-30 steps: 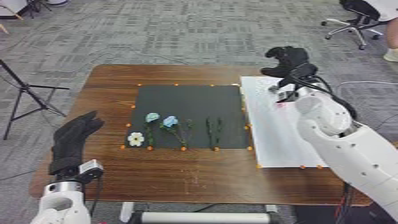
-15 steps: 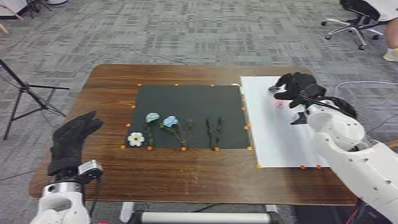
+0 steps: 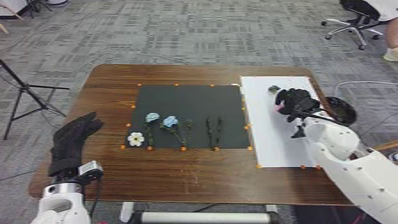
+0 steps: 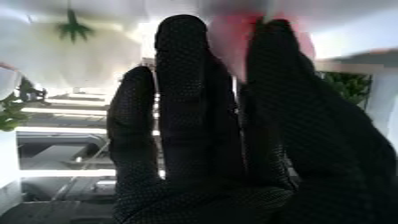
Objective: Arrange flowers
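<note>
Black-gloved, the left hand (image 3: 75, 134) is relaxed, open and looks empty beside the flat dark mat (image 3: 187, 100). Farther off, over the flat white sheet (image 3: 274, 150), the black-gloved right hand (image 3: 298, 101) has half-curled fingers at a pink-petalled flower (image 4: 229, 42); any grip, I can't tell. It looks light, soft, crushable: best pinched gently at its base.

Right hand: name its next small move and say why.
The right hand should probably ease its thumb and fingers together: it is low over the white sheet, and the pink flower shows between its half-curled fingers and thumb.
</note>
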